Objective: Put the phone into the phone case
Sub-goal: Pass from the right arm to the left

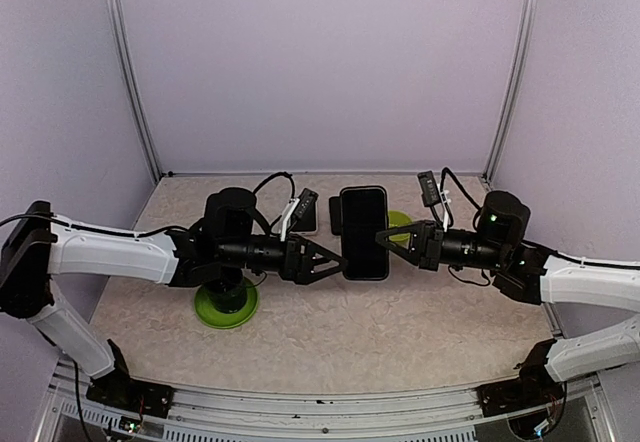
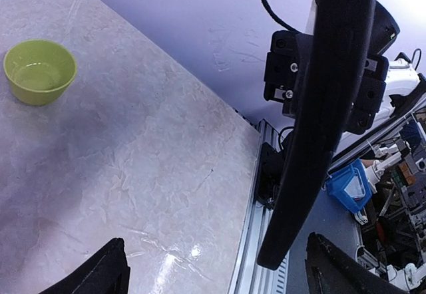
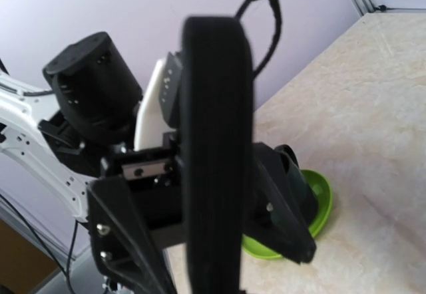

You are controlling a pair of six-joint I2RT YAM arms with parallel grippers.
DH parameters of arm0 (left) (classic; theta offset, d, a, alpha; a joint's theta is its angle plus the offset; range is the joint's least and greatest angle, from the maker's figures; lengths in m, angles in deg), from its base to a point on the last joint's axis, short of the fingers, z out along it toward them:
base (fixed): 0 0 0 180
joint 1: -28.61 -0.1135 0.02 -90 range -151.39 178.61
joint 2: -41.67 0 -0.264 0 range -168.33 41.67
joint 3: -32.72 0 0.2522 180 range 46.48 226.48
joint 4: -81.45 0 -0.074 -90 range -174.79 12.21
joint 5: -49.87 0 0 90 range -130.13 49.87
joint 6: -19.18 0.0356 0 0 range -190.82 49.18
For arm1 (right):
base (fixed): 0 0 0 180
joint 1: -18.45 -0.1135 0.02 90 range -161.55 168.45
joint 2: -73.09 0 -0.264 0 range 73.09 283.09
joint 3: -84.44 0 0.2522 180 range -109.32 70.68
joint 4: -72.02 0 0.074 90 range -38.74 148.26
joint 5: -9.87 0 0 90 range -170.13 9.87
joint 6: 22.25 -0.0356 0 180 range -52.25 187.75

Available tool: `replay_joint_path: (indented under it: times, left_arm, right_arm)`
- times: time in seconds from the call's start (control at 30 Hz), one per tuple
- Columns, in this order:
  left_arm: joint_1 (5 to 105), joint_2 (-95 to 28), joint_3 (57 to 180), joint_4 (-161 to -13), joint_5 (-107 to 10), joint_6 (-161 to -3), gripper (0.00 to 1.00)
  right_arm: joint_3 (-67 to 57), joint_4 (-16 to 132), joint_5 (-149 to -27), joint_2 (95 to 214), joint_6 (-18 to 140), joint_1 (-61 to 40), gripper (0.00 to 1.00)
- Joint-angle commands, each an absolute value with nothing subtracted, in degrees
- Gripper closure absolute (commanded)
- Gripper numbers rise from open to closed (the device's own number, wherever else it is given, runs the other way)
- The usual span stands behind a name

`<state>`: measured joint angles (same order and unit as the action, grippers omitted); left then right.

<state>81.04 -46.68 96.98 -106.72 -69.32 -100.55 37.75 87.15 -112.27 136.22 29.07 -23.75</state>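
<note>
Phone (image 1: 365,232) is in the air over mid bench (image 1: 420,322), screen up and dark. The right hand (image 1: 385,236) pinches its right edge. The left hand (image 1: 335,260) is spread wide at the left edge, with fingers (image 2: 100,271) clear of it.

The dark slab (image 1: 334,217) just behind the phone is possibly the case; it's mostly hidden, so I can't confirm.

Risks:
- A 1-edge pinch is thin. If the left hand bumps or closes off-centre, the phone could pivot or drop onto the bench.
- The green bowl (image 2: 40,71) is near the landing zone.

No brand, label or text readable in any view.
</note>
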Motion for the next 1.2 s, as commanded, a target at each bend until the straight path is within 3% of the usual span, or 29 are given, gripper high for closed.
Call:
replay_joint_path:
  times: [0.0, 0.17, 0.63, 0.8, 0.9, 1.0, 1.17]
  left_arm:
    - [81.4, -48.4, 98.8, -112.2, -73.1, -102.4, 0.14]
    - [81.6, -50.5, 99.0, -116.1, -75.9, -105.0, 0.27]
    - [82.1, -53.9, 100.7, -119.6, -79.3, -107.6, 0.98]
    - [81.9, -53.7, 100.7, -119.3, -78.8, -107.5, 1.00]
    - [81.2, -52.5, 100.0, -119.2, -77.5, -107.2, 1.00]
    - [79.9, -50.6, 98.7, -119.4, -76.2, -107.5, 1.00]
    - [78.4, -48.0, 96.9, -120.4, -75.0, -107.7, 1.00]
  right_arm:
    - [37.7, 94.3, -113.4, 136.7, 27.8, -23.4, 1.00]
    - [37.9, 95.3, -113.8, 138.0, 28.0, -23.5, 1.00]
    - [38.3, 97.3, -114.3, 140.5, 28.8, -23.4, 1.00]
    - [37.4, 95.1, -115.4, 140.7, 29.3, -23.5, 1.00]
    - [36.4, 91.5, -116.0, 140.0, 30.2, -23.5, 0.72]
    - [36.4, 88.9, -116.3, 138.9, 30.8, -23.5, 0.55]
    - [38.7, 89.6, -117.3, 139.8, 29.6, -23.4, 0.47]
